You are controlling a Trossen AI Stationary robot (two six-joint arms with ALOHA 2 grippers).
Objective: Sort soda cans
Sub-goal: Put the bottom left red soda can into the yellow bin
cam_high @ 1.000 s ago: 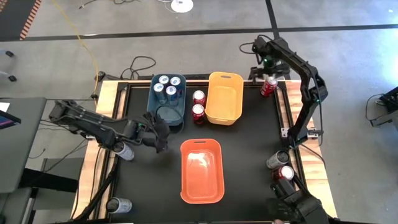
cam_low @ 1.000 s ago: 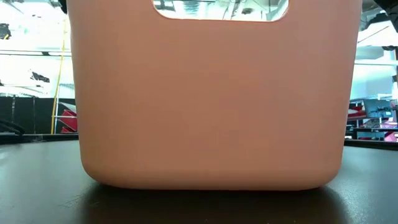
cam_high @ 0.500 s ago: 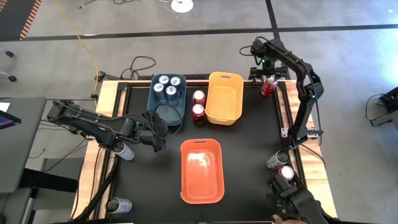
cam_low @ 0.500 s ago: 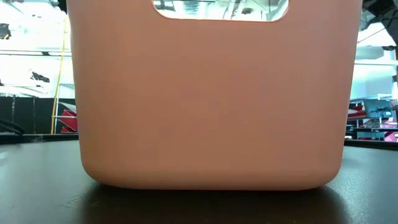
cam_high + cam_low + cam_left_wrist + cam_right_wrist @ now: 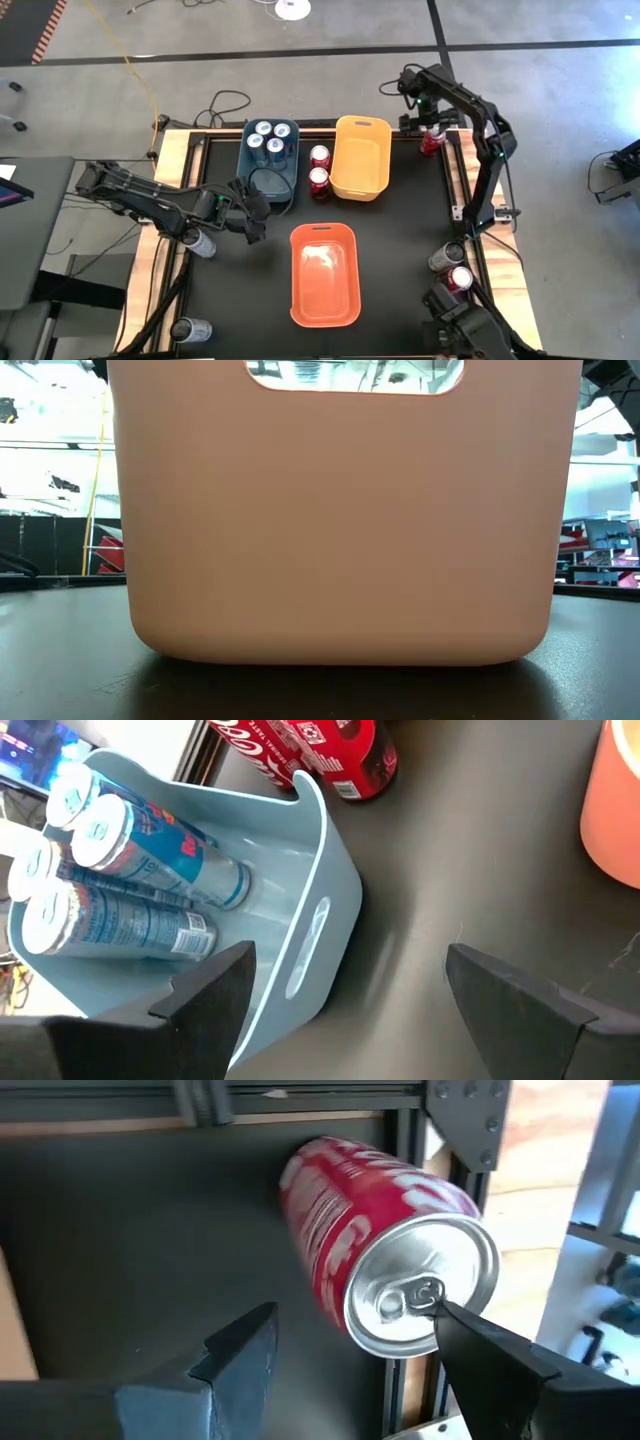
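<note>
Two arms outstretched, right gripper [image 5: 428, 118] open above red can [image 5: 431, 138], left gripper [image 5: 256, 210] open, empty.

The whole table [image 5: 400, 240] is seen straight down from above; the level low view is filled by the near orange bin [image 5: 340, 520], shared with the overhead view; close wrist views are angled downward.

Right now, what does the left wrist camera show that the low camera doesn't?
Only the left wrist view shows the blue bin holding four blue cans, two red cans beside it, and the open left gripper. The low view shows more of the room beyond the table. Both show the orange bin and the black tabletop.
</note>
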